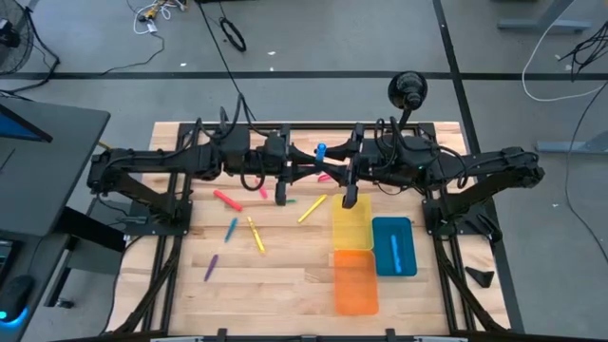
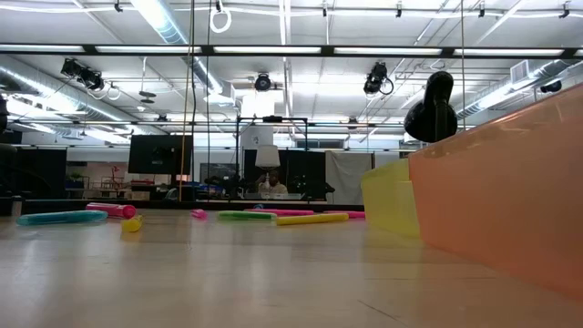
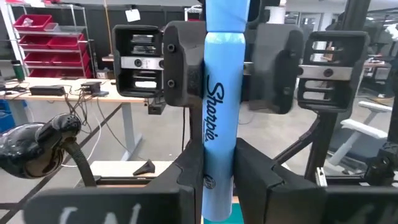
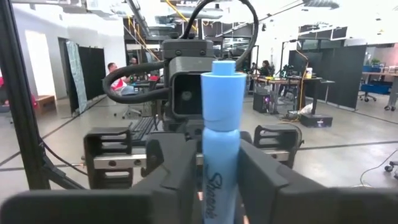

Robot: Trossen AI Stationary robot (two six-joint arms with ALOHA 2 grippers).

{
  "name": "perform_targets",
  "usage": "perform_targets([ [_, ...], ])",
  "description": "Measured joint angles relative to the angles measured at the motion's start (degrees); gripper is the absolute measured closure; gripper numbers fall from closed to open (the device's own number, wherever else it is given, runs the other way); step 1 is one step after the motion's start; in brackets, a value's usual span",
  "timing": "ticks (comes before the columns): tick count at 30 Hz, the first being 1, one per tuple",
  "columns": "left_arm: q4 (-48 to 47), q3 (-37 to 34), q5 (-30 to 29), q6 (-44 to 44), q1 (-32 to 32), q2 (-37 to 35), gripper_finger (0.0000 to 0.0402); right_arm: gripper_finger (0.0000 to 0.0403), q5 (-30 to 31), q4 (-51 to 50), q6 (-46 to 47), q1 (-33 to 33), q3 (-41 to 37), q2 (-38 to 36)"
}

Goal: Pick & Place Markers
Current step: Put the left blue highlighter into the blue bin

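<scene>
A light blue Sharpie marker (image 1: 321, 149) stands upright in the air above the middle of the table, between both grippers. My left gripper (image 3: 219, 186) comes in from the table's left and my right gripper (image 4: 217, 180) from the right; both are shut on this marker. Other markers lie flat on the wood: red (image 1: 226, 199), blue (image 1: 231, 228), yellow (image 1: 256, 235), purple (image 1: 211, 267), a second yellow (image 1: 312, 208), green (image 1: 290, 201) and pink (image 1: 326, 177). The low view shows the lying markers (image 2: 310, 219) but neither gripper. My left gripper pinches the marker's lower part (image 3: 214, 168) between its two fingers, coming level from the table's left, fingers across the marker. The marker stands upright, lifted clear of the table. My right gripper pinches the same marker on its barrel (image 4: 216, 155), level from the table's right, fingers across it. The marker's end (image 4: 224, 68) sticks up free above the fingers.
A yellow tray (image 1: 351, 224), an orange tray (image 1: 354, 282) and a blue tray (image 1: 408, 261) holding one blue marker (image 1: 395, 252) sit right of centre, toward the near edge. A black round camera head on a stalk (image 1: 408, 90) stands at the far edge. Bare wood lies near left.
</scene>
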Motion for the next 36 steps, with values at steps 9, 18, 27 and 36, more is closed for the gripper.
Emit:
perform_targets([
  [9,-0.1,0.0,-0.9,-0.8,0.0,0.0,0.0266,0.0356,-0.2,-0.1,1.1,0.1,0.0,0.0],
  [18,-0.5,-0.1,-3.9,-2.5,0.0,0.0,0.0215,0.0353,0.5,-6.5,3.1,0.7,0.0,-2.9],
  [27,-0.2,-0.1,-4.3,-2.1,0.1,-0.2,0.0187,0.0353,9.0,-13.9,11.8,1.4,0.0,-6.9],
  [36,-1.8,-0.1,-4.2,-2.0,0.4,-0.2,0.0192,0.0353,19.4,-19.5,30.7,3.5,0.0,-6.8],
])
